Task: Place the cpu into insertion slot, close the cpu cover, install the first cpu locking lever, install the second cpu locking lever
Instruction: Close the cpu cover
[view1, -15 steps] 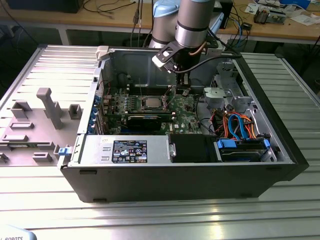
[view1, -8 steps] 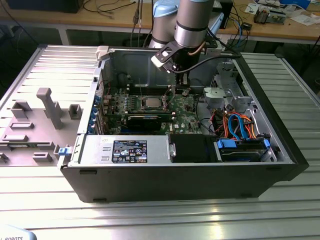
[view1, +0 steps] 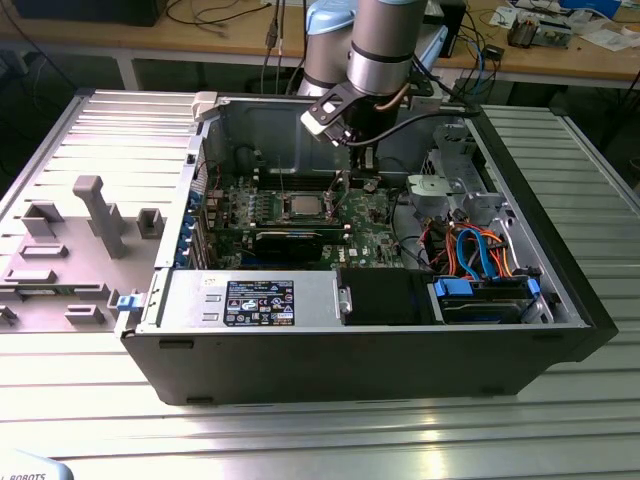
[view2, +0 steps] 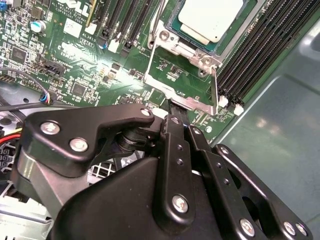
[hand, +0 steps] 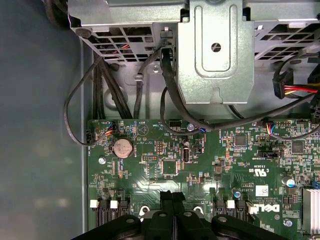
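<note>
My fingers (view2: 175, 135) are pinched together beside the thin silver cover (view2: 192, 102), swung open. The flat grey cpu (view2: 212, 17) lies seated beyond.

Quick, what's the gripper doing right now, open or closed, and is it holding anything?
Gripper: closed, fingers pressed together, nothing visible between them; its tip is close to the cpu cover.

There is one cpu (view2: 210, 20), one cpu cover (view2: 195, 103), one motherboard (hand: 165, 165), one computer case (view1: 350, 350) and one robot arm (view1: 380, 50).
</note>
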